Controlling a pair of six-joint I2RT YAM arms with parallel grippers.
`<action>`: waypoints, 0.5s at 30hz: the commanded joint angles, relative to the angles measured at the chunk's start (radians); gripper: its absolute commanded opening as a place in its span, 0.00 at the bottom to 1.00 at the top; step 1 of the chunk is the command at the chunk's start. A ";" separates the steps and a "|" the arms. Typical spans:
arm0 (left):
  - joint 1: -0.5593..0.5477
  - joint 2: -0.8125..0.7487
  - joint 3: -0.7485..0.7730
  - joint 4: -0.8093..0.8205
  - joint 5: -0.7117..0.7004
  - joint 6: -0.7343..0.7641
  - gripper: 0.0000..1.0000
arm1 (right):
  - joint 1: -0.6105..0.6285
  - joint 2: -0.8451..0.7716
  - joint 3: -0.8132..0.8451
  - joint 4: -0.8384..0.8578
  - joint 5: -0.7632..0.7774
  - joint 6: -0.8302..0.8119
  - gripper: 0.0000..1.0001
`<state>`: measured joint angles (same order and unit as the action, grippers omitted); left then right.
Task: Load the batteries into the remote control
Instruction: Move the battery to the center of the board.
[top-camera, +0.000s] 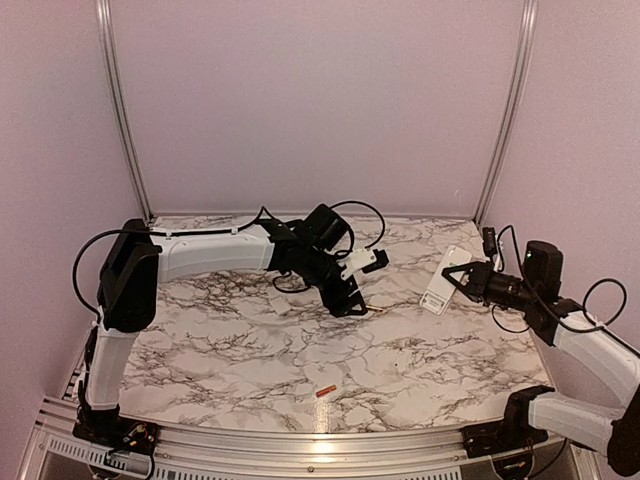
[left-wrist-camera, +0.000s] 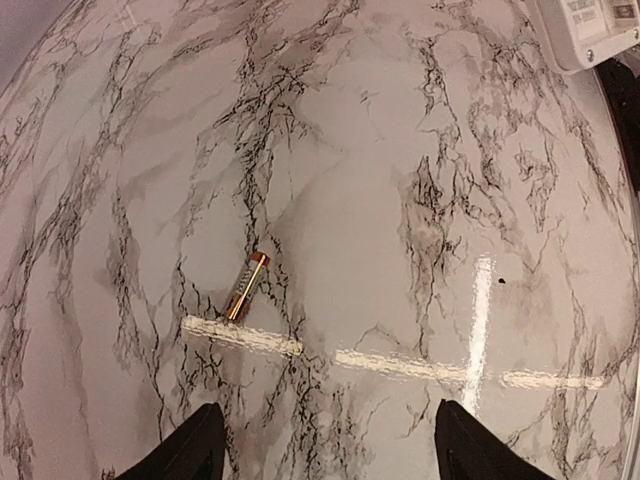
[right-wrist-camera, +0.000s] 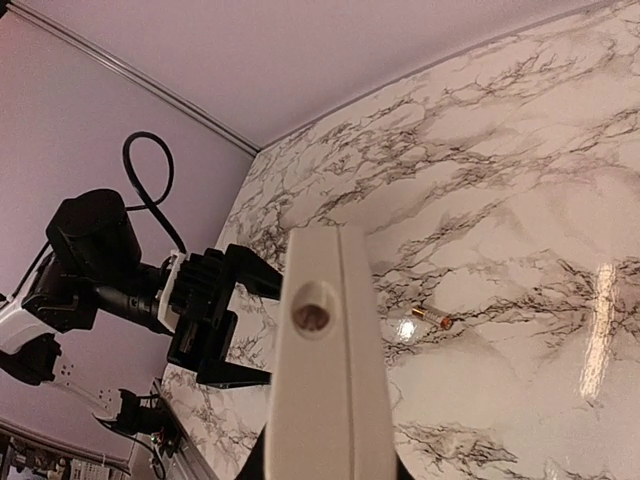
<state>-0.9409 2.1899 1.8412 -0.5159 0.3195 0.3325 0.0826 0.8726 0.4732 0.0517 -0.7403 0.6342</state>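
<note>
One battery (left-wrist-camera: 247, 286) faces our open left gripper (left-wrist-camera: 330, 425); a skewed pinch may roll it; our right gripper (top-camera: 459, 283) clamps the remote control (top-camera: 443, 285).

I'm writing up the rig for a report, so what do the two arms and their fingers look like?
The left arm and right arm match: white tubular links joined by bulky black joints. Loose black cables loop beside them. The fingers are plain black and tapered.
</note>
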 joint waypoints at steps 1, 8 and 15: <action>-0.001 0.115 0.123 -0.032 -0.026 0.084 0.74 | -0.013 -0.030 0.009 -0.016 -0.036 0.004 0.00; 0.008 0.260 0.239 0.007 -0.043 0.096 0.72 | -0.012 -0.027 0.005 -0.005 -0.048 0.006 0.00; 0.024 0.335 0.287 0.081 -0.024 0.084 0.70 | -0.012 -0.014 -0.005 0.024 -0.073 0.019 0.00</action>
<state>-0.9318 2.4870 2.0857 -0.4953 0.2867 0.4103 0.0780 0.8585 0.4721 0.0444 -0.7853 0.6373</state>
